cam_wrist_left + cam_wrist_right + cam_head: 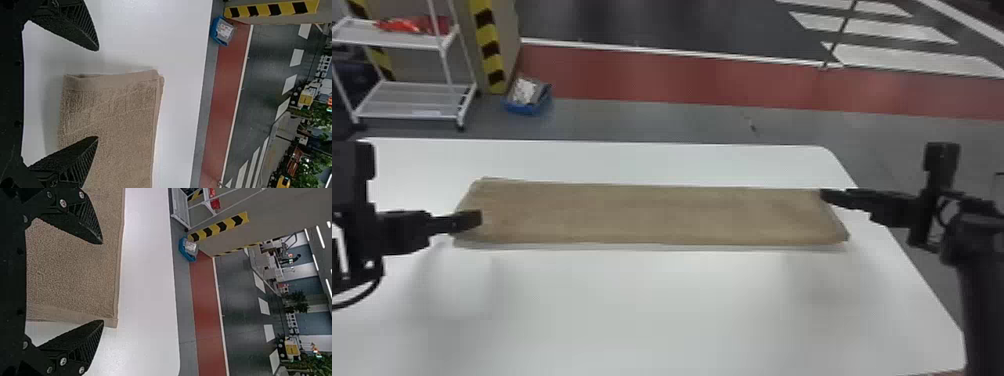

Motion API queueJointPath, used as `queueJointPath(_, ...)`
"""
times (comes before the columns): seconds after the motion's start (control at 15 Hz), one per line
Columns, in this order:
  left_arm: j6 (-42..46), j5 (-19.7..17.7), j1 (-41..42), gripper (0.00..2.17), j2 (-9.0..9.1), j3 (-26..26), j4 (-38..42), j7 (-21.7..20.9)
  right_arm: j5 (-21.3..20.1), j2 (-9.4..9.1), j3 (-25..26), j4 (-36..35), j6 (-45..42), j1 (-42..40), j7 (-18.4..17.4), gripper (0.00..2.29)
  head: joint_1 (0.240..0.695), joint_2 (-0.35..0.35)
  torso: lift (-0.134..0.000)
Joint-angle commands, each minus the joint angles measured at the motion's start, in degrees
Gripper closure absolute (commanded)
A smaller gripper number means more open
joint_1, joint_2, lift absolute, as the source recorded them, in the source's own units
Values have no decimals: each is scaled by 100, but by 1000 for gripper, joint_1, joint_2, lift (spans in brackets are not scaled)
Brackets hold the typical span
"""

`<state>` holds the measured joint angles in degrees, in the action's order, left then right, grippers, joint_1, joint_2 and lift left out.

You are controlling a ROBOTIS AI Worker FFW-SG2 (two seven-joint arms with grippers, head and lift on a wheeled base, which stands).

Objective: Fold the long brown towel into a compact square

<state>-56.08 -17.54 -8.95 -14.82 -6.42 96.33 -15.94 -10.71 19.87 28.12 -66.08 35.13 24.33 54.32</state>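
brown towel [652, 215] lies flat across the white table [657, 310] as a long, narrow strip, its short ends towards my left and right, which suits me: each arm has one end within reach. at its left end i can make out stacked edges in the left wrist view, so i judge it is already doubled lengthwise and what remains is bringing down its length. my left gripper [474, 220] is over the left end, and my right gripper [824, 192] is by the right end, at its far corner. both are open and empty, their fingers spread on either side of an end's edge, presumably so the cloth can go between them before i close. whether any fingertip touches it, i can't tell. i reckon the next move is to lower onto one end, pinch all its layers and carry it inward over the rest, keeping the long edges lined up. if i catch only the top layer, the fold underneath could slide out or bunch, and soft cloth like this will sag between grip and table if lifted too high
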Motion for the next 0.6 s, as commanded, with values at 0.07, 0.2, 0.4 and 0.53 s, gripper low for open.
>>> queueJointPath(0.07,40,22,8,76,5,35,0,29,7,8,9,-1,52,-34,0,208,695,-183,-124)
queueJointPath(0.2,93,40,8,76,-3,53,0,38,-28,8,97,-1,157,-60,70,218,695,-183,-124)
queueJointPath(0.4,110,40,8,76,5,70,0,38,-28,17,167,-10,140,-113,193,218,695,-187,-124)
queueJointPath(0.53,145,40,-1,76,23,79,-9,38,-45,26,176,-36,175,-121,220,218,695,-191,-124)
